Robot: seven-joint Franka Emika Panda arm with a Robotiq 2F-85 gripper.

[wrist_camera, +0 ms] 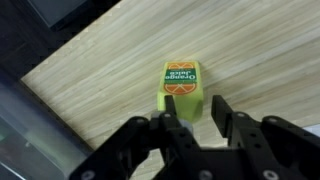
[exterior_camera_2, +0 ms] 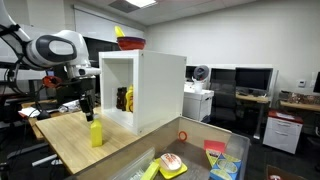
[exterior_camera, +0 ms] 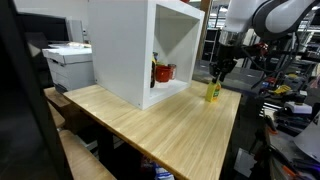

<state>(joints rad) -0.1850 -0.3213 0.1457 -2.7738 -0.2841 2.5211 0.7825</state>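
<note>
A yellow-green orange juice carton (exterior_camera: 213, 92) stands upright on the wooden table (exterior_camera: 170, 125), near the open side of a white box shelf (exterior_camera: 150, 45). It also shows in an exterior view (exterior_camera_2: 96, 133) and in the wrist view (wrist_camera: 183, 86). My gripper (exterior_camera: 220, 70) hangs just above the carton, also seen in an exterior view (exterior_camera_2: 88, 108). In the wrist view the gripper (wrist_camera: 197, 122) is open and empty. Its fingers sit above the carton's near end and do not touch it.
The white box shelf (exterior_camera_2: 150, 85) holds red and yellow items (exterior_camera: 162, 72). A red bowl (exterior_camera_2: 130, 43) sits on top of it. A printer (exterior_camera: 70, 62) stands behind the table. A bin of toys (exterior_camera_2: 195, 158) lies beyond the table's edge. Desks with equipment surround the table.
</note>
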